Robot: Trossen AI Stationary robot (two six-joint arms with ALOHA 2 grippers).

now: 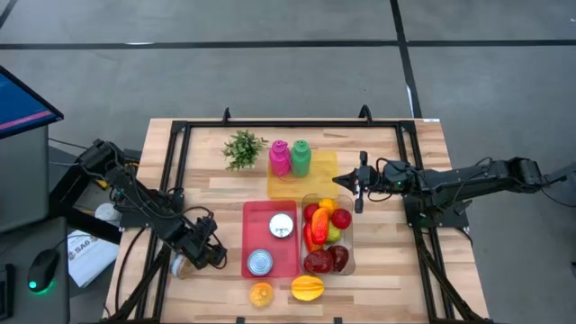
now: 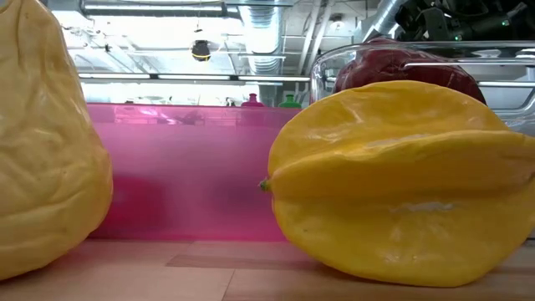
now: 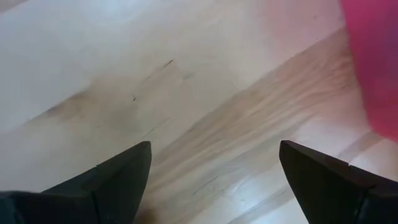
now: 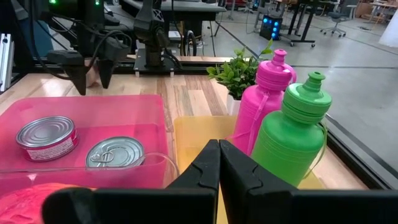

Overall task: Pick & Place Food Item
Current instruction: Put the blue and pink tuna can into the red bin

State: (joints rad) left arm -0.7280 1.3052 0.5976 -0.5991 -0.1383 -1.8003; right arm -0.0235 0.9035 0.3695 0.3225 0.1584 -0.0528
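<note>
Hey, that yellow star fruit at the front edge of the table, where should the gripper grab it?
Grip the star fruit across its short middle, coming straight down. It lies on its side with long ridges running left to right, clear of the pink bin, so fingers likely seat between ridges.
</note>
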